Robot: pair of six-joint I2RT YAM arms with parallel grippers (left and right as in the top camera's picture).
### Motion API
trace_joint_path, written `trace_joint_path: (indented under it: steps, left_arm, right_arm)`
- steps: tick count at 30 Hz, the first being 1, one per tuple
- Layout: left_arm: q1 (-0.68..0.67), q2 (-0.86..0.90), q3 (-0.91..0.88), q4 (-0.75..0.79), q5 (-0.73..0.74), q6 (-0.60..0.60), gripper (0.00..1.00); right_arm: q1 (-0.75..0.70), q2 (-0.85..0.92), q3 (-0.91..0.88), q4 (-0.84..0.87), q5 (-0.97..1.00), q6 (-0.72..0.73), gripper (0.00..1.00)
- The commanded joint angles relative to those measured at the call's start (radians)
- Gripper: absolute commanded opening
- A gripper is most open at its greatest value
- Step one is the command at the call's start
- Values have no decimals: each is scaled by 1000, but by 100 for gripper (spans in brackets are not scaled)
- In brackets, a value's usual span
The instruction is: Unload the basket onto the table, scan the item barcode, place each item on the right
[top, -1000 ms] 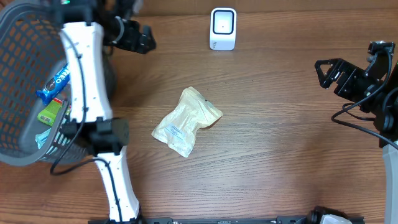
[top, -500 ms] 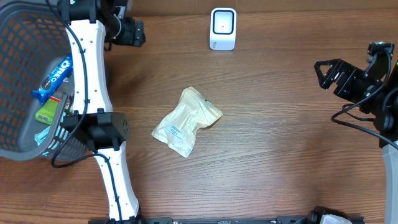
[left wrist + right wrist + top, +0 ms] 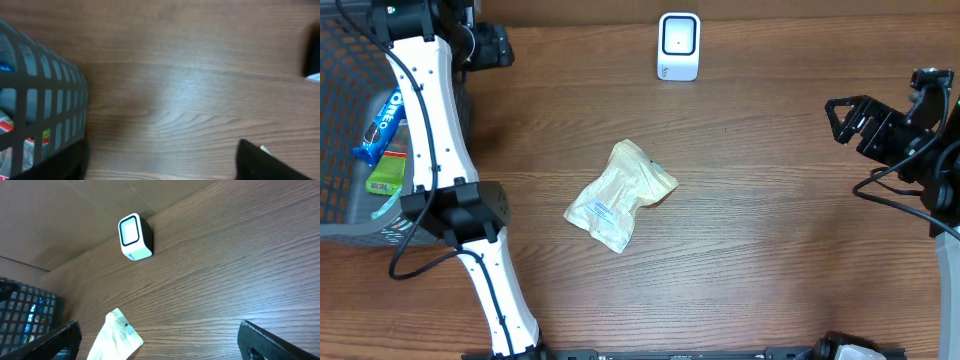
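Since nothing has picked it up yet, the pale packet (image 3: pixel 620 194) lies flat in the middle of the surface (image 3: pixel 770 260), well apart from the white scanner (image 3: pixel 679 46). The left jaws, by the basket (image 3: pixel 345 232), and the right jaws both gape wide, holding nothing, ready to grab.

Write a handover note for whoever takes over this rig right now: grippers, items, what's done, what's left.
Left gripper: jaws open, empty, at the far left beside the basket.
Right gripper: jaws open, empty, at the right edge.
Pouch: lying mid-table, nothing touching it.
Scanner: upright at the far edge, apart from the pouch.
Done: no pickup yet.
Left: grasp the pouch and show its barcode to the scanner.
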Motion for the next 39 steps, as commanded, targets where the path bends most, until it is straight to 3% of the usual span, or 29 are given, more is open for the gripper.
trace_joint_path:
  steps: [1,7,12,18,22,25,33,39]
  left_arm:
    - [-15,-130,95,-2,24,-13,91]
    - [51,-291,116,-37,-92,-54,93]
    - [198,-332,116,-126,-216,-58,100]
    - [428,-243,89,-167,-148,-90,100]
    - [529,-143,76,-167,3,-93,94]
    - [545,-78,76,-167,64,-92,93]
    - [490,15,67,-167,42,-92,97]
    - [438,-5,-116,-168,118,-91,100]
  right_arm:
    - [-2,-12,30,5,6,1,100]
    - [-2,-12,30,5,6,1,100]
    - [-2,-10,30,5,5,1,100]
    - [21,23,30,-3,5,1,100]
    - [52,63,30,-17,5,1,100]
    - [80,89,30,-16,5,1,100]
    - [126,109,30,-8,6,1,100]
    - [127,109,30,-10,5,1,100]
